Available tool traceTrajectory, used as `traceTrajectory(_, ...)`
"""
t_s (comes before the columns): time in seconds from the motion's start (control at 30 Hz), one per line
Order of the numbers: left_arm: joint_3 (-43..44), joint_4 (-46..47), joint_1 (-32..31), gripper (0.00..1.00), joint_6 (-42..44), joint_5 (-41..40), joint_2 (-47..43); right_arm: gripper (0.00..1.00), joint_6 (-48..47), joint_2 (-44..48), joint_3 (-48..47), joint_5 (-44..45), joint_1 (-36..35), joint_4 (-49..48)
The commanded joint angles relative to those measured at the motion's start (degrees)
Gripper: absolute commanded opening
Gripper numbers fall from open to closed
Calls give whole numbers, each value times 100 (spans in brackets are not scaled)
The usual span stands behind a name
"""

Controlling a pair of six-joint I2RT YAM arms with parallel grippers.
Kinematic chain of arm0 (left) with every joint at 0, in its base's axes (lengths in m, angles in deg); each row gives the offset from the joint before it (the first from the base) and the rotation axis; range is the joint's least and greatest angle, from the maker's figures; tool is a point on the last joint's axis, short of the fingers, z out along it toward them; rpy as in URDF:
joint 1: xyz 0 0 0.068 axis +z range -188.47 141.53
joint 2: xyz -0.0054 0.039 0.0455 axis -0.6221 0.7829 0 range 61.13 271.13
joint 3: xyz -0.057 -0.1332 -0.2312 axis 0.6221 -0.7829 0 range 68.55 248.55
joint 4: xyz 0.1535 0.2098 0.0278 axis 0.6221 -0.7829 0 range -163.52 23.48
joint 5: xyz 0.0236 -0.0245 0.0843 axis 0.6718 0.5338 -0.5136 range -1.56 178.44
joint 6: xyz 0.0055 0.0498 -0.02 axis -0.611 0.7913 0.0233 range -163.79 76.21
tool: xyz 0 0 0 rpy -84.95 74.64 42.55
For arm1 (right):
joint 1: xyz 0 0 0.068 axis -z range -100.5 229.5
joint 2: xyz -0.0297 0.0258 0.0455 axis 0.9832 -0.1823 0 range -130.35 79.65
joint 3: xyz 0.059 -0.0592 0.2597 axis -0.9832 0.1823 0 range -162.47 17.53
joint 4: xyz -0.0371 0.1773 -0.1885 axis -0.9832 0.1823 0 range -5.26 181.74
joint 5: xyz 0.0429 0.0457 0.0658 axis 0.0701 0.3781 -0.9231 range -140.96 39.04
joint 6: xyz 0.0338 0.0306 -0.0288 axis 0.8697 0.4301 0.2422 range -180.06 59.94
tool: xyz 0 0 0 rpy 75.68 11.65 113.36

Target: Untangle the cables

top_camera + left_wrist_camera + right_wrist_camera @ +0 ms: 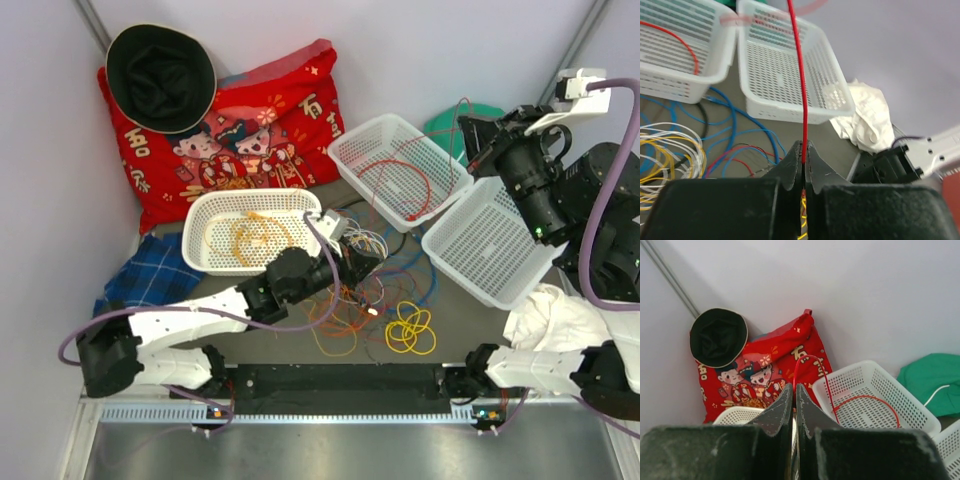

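A tangle of blue, red, grey-white and orange cables (352,290) lies on the table at centre, with a yellow coil (410,328) beside it. My left gripper (365,258) sits over the tangle. In the left wrist view it (804,150) is shut on a thin red cable (801,90) that runs straight up out of the jaws. My right gripper (468,140) is raised at the far right. In the right wrist view it (794,390) is shut on a red cable (810,357) that loops down into the middle basket (840,382). More red cable (405,190) lies in that basket.
An oval white basket (200,215) holds yellow and orange cables (250,238). Another white basket (470,265) stands at the right. A red cushion (290,110), black hat (160,75), green cloth (450,125), white cloth (550,315) and blue plaid cloth (150,275) ring the table.
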Motion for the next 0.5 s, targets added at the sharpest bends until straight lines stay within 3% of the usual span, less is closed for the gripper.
traceTrajectory(0.0,1233,-916,5,0,360,-1029,-710,0,-75,209,216,129,16,-50)
traceTrajectory(0.2,3500,-2305,6,0,924,-1408,-237,0,13,140,357,120,16,-41)
traceTrajectory(0.47,4744,-2071,58,0,1425,-1856,536,0,-84,-133,251,191,68,-181)
